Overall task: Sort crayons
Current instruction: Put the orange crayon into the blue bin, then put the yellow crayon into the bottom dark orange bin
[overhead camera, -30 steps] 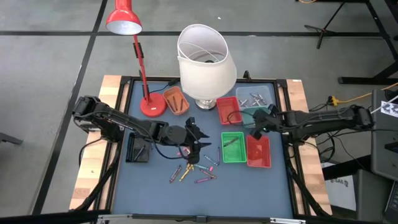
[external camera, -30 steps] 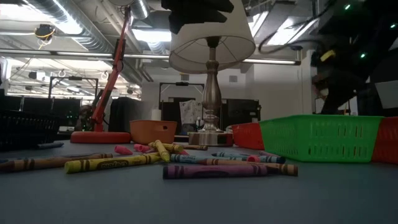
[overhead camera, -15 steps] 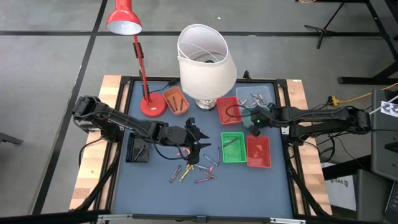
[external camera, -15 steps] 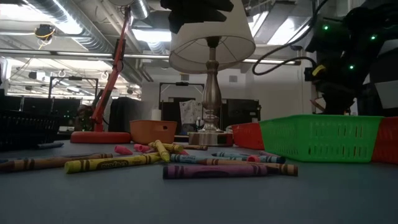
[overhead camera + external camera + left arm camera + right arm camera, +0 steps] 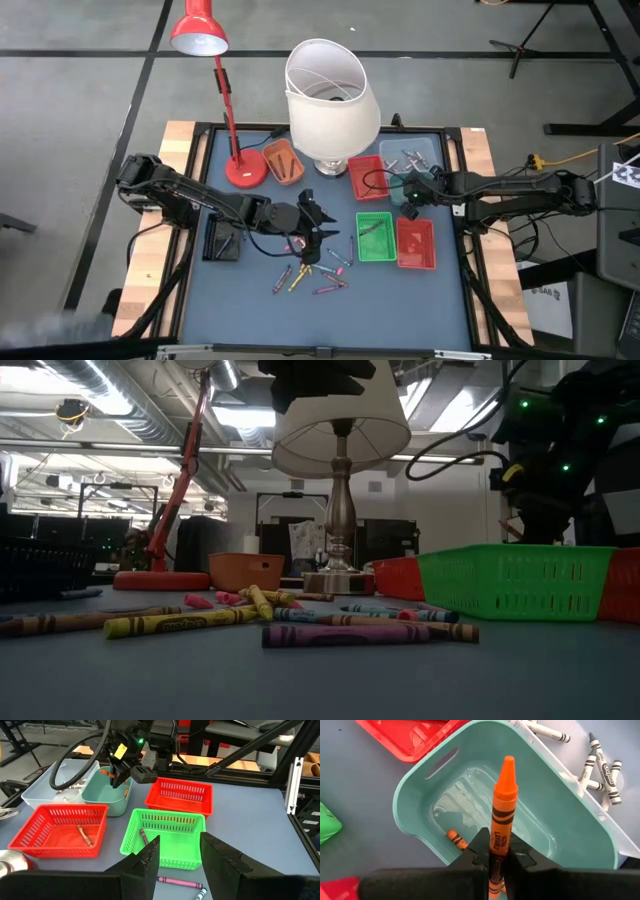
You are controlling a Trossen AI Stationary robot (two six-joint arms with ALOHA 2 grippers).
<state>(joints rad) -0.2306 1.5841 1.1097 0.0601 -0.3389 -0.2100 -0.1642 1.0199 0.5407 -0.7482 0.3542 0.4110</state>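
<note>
Several loose crayons (image 5: 315, 272) in mixed colours lie flat on the blue mat (image 5: 250, 300), close up in the low view (image 5: 360, 632). My right gripper (image 5: 410, 190) hangs over the teal bin (image 5: 420, 805), shut on an orange crayon (image 5: 503, 785). One more orange crayon (image 5: 456, 839) lies on the bin's floor. My left gripper (image 5: 179, 855) stands open and raised above the loose crayons, touching nothing, facing the green basket (image 5: 165, 837), which holds a dark crayon (image 5: 143, 836). My right gripper pinches the orange crayon by its wrapped lower body (image 5: 497, 836) between the two fingers. The fingers slant down from the table's right side, and the crayon lies along them with its tip (image 5: 508, 761) pointing away. It is lifted clear, above the teal bin.
A red basket (image 5: 60, 827) with a brownish crayon, a second red basket (image 5: 182, 795), a pale blue tray (image 5: 600, 765) of white and grey crayons and an orange tray (image 5: 283, 160) ring the bins. A white-shaded lamp (image 5: 330, 95) and a red desk lamp (image 5: 230, 150) stand at the far edge.
My right gripper has swung toward the table's left and slightly down with the orange crayon, coming over the teal bin, then has held still. It has stayed shut on the crayon. The left arm has not moved.
</note>
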